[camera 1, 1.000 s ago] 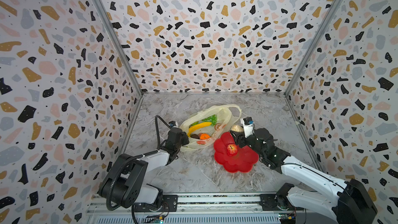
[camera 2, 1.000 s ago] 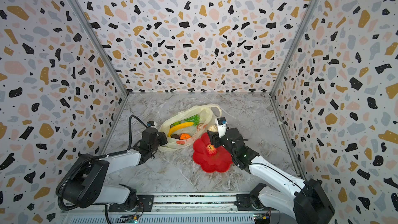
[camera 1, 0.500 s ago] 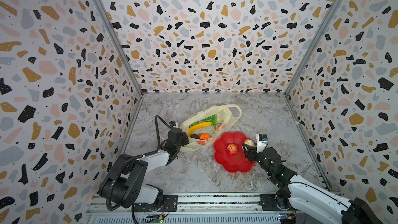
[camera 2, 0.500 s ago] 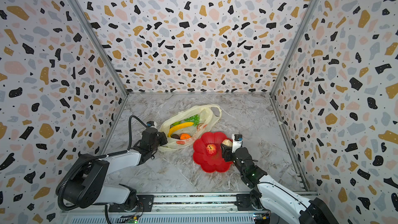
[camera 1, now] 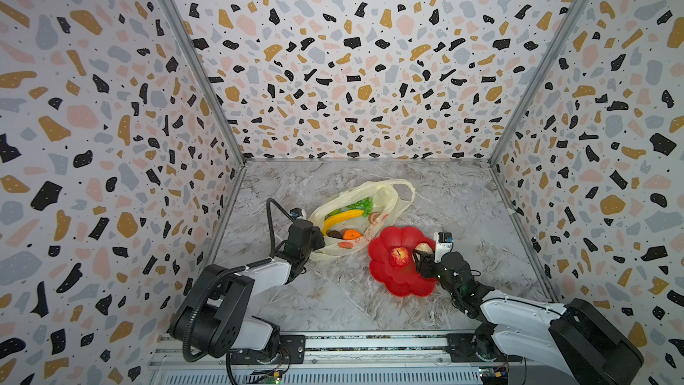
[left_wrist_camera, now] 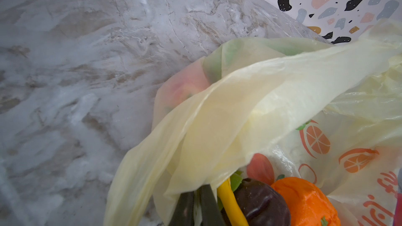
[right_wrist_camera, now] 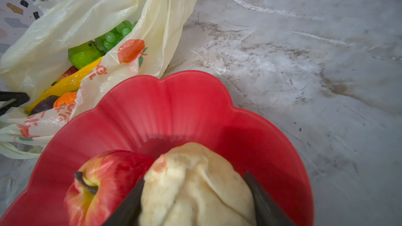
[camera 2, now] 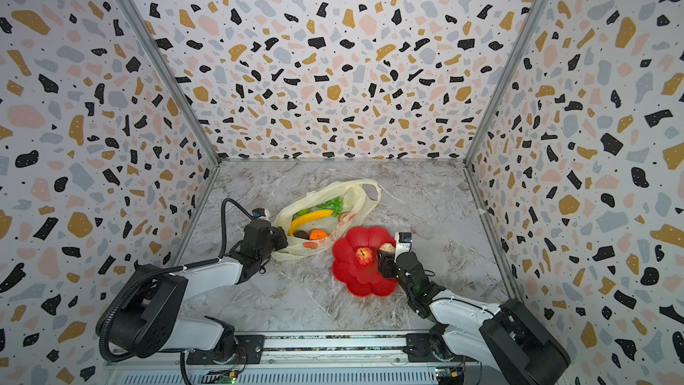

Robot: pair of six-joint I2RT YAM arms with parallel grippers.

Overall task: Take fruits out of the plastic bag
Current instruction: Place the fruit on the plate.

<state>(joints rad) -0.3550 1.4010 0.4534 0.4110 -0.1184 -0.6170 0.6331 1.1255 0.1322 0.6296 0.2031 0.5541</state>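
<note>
The left tool (left_wrist_camera: 196,194), closed on the rim of the plastic bag (camera 1: 377,194), evidently holds its mouth open over banana (camera 1: 342,216), orange (camera 1: 351,234) and grapes (camera 1: 361,203); the right tool (right_wrist_camera: 194,178), clamped on the beige pear-like piece (camera 1: 423,248), holds it over the red plate (camera 1: 399,287) beside the apple (camera 1: 399,256), apparently for release.

The thin, pale yellow translucent plastic bag (right_wrist_camera: 76,18) is crinkled, faintly shiny. The red flower-shaped plate (right_wrist_camera: 195,105) looks smooth, satin plastic. The grey marble-patterned counter (right_wrist_camera: 304,51) is matt. The red apple (right_wrist_camera: 108,181) is glossy; the beige pear-like piece (right_wrist_camera: 195,188) dull and creased.
</note>
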